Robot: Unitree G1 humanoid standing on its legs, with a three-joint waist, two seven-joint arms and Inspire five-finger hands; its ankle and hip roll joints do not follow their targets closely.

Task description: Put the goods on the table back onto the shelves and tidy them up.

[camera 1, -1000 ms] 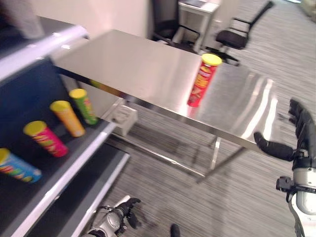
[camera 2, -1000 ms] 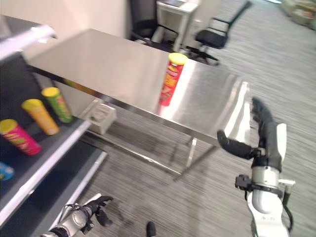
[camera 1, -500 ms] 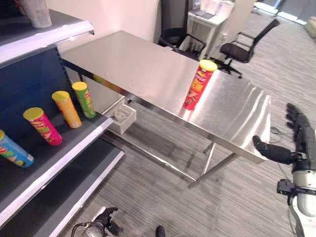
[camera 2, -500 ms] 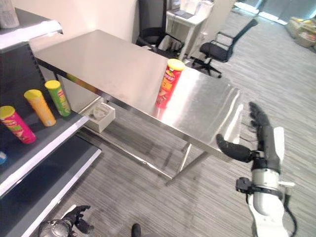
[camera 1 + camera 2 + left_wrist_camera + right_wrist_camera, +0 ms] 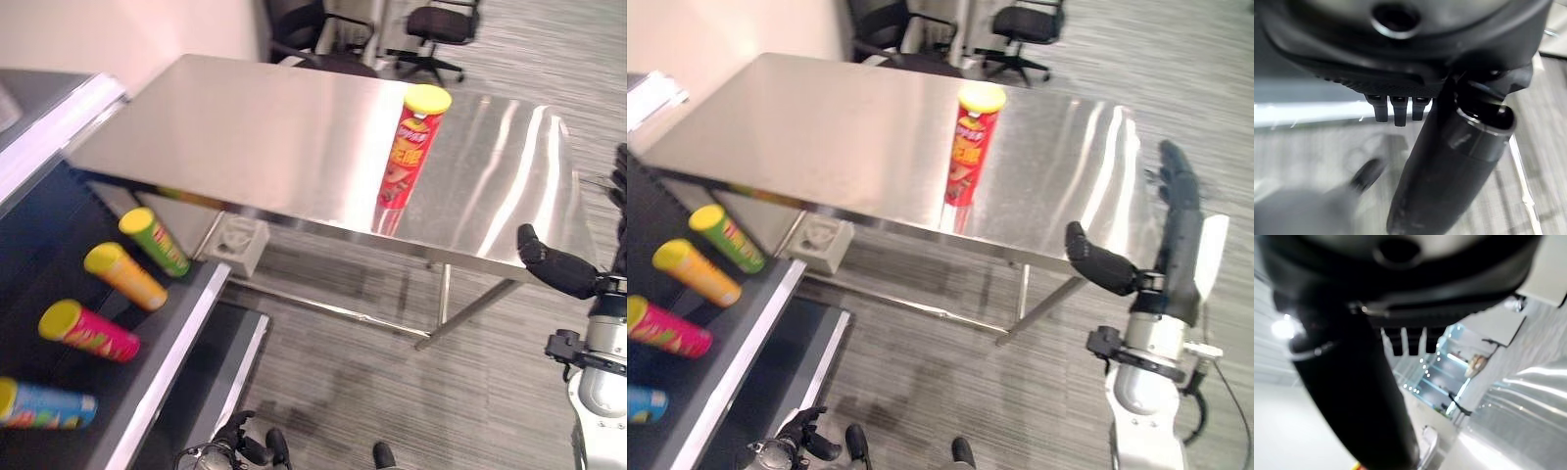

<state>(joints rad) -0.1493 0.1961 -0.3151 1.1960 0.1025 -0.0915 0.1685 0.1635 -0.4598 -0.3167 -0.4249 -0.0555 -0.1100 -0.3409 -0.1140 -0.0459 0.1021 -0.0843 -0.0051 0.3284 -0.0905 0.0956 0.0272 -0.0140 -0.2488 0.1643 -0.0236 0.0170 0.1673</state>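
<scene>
Shelf [image 5: 186, 338] of dark board with a pale front edge stands at the left, and four tubes stand upright on it, long axes vertical, yellow lids on top: a blue tube [image 5: 44, 407] nearest the camera, then a pink tube [image 5: 88, 332], an orange tube [image 5: 125, 277] and a green tube [image 5: 155, 242], set side by side and slightly apart. Low down beside the shelf, the left hand [image 5: 803, 446] hangs close to the floor with its fingers spread and nothing in them. Further right a steel table [image 5: 265, 137] spreads across the middle; on it a red tube [image 5: 409, 147] stands upright, long axis vertical, yellow lid on top, near the table's front edge and right of centre. Right of the table, the right hand [image 5: 1171, 240] is raised off the table's right end, fingers straight and pointing up, thumb stuck out toward the table, holding nothing and well apart from the red tube. Office chairs [image 5: 443, 23] stand on the carpet beyond the table
</scene>
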